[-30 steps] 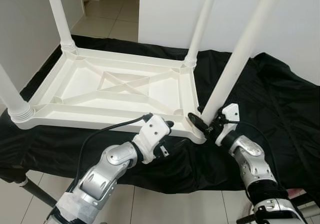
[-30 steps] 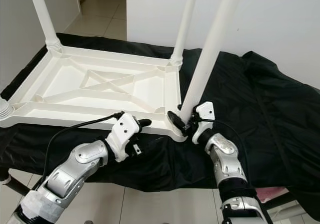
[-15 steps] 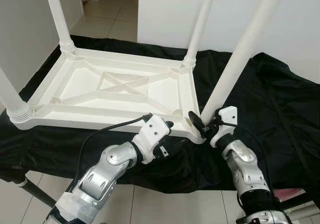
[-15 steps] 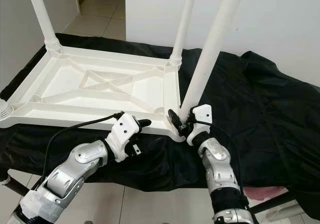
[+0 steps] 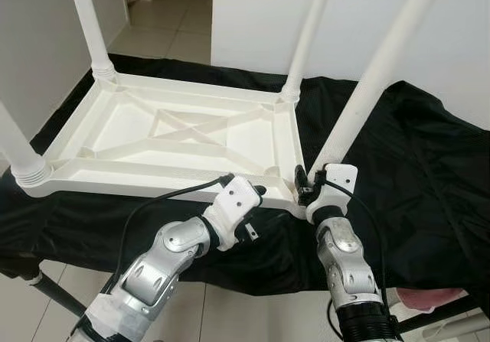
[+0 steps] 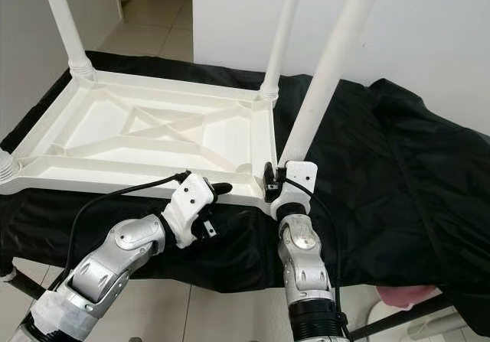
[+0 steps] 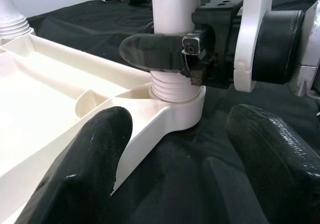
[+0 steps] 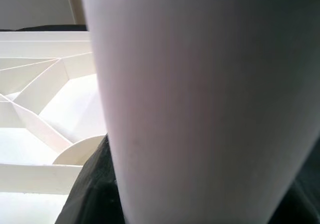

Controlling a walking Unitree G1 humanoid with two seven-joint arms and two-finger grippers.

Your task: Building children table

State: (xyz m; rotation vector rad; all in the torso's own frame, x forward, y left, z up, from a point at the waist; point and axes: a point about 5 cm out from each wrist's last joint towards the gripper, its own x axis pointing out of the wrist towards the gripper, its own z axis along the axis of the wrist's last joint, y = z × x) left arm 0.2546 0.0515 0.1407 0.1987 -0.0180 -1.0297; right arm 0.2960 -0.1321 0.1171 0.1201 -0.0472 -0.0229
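Note:
A white plastic table [image 5: 153, 180] lies upside down on a black cloth. Its near right leg [image 5: 375, 82] stands upright in the corner socket [image 7: 175, 91]. My right gripper [image 5: 306, 185] is shut on this leg just above the threaded base, and one black finger [image 7: 155, 51] wraps its front. Up close in the right wrist view, the leg [image 8: 200, 103] partly hides the gripper's fingers. My left gripper [image 7: 180, 134] is open at the table's front edge, just left of that corner, with its fingers [image 7: 95, 154] apart and touching nothing.
Three other white legs stand in their corners: far left [image 5: 88, 21], far right [image 5: 306, 40], near left [image 5: 15, 147]. The black cloth [image 5: 413, 166] covers a low stand. A white wall is behind, tiled floor below, and something pink [image 5: 429, 300] lies at lower right.
My right wrist has swung leftward around the leg's base, and its forearm now stands almost straight below the corner. The leg's top has moved slightly to the right. The left arm is unmoved.

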